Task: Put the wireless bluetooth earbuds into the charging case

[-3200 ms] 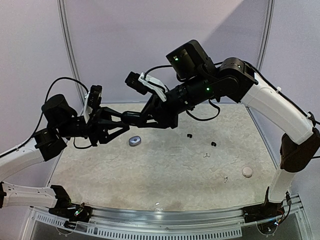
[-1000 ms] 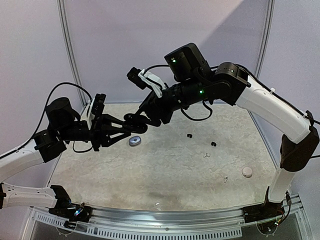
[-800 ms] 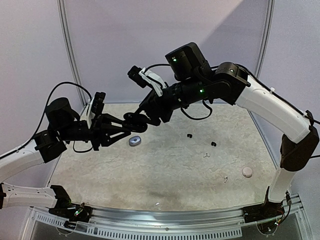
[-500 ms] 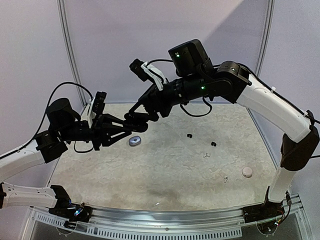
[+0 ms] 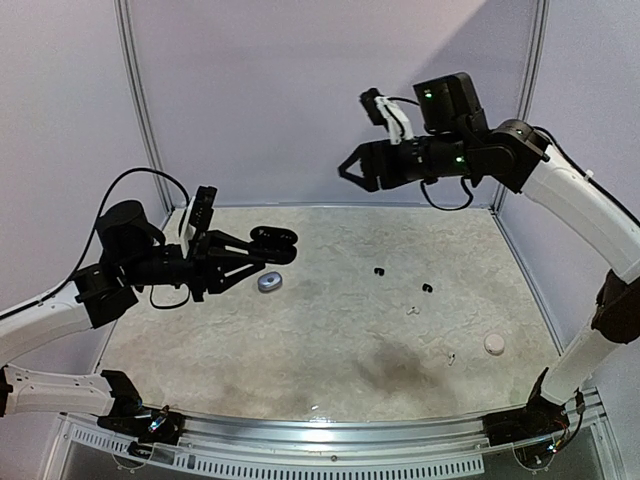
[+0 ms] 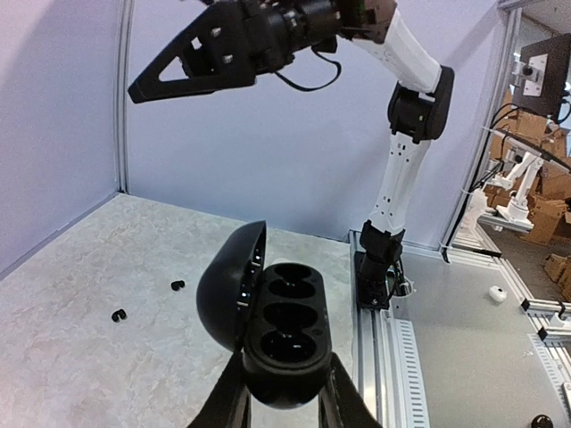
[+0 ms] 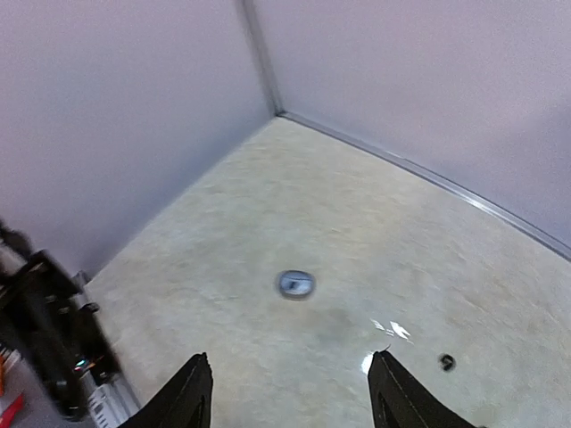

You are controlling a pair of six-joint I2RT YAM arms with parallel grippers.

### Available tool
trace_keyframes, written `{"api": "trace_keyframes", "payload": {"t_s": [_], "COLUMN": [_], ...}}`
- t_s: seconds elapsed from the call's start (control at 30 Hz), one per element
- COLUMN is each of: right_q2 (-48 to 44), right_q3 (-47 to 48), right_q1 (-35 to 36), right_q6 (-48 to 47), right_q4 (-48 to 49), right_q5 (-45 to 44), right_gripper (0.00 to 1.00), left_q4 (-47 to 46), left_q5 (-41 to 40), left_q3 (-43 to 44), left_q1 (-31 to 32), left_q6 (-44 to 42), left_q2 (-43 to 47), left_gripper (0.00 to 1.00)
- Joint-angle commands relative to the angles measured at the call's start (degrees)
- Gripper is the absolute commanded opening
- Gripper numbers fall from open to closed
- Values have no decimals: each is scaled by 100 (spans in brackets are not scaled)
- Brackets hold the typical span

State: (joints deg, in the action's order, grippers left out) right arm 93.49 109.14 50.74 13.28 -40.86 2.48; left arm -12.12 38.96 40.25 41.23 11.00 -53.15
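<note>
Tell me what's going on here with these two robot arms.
The left gripper is shut on a black charging case, held above the table with its lid flipped open and its sockets looking empty. The right gripper is open, empty and raised high over the far side. Two black earbuds and a couple of white earbuds lie loose on the table, along with a grey case and a white case. No earbud is in the black case yet.

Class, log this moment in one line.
left jaws: shut on open black case | right jaws: open, empty, raised | black earbuds: on table
</note>
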Motion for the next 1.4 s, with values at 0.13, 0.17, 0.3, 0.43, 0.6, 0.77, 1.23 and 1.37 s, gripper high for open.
{"api": "trace_keyframes", "payload": {"t_s": [0.13,0.17,0.3,0.43,0.6,0.77,1.23,1.37], "right_q2": [-360,-328,-27,683,1779,2376,2559,2493], "right_q3": [-1636,-1829,-2474,-2425,-2029,-1887,-2328,-2516], "right_q1": [-1779,-2004,-2695,-3112,-3255,-3258,-3260,-3246], "right_q6": [1500,1531,1597,1444,1193,1099,1067,1122], "right_q4": [-1062,-1071,-818,-745,-821,-869,-751,-589], "right_q5": [-1566,-1492,-941,-596,64,261,439,618], "right_gripper": [48,46,37,31,27,26,15,15], "left_q4": [-96,-97,-106,-106,-58,-44,-66,-106], "left_q5": [-114,-116,-119,-115,-138,-150,-147,-144], "left_q3": [-148,-157,-167,-149,-132,-114,-87,-105], "left_q1": [-61,-71,-126,-187,-291,-432,-599,-599], "left_q6": [-79,-81,-96,-123,-151,-149,-168,-158], "left_q2": [67,58,35,-48,-87,-141,-214,-221], "left_gripper": [0,0,0,0,0,0,0,0]}}
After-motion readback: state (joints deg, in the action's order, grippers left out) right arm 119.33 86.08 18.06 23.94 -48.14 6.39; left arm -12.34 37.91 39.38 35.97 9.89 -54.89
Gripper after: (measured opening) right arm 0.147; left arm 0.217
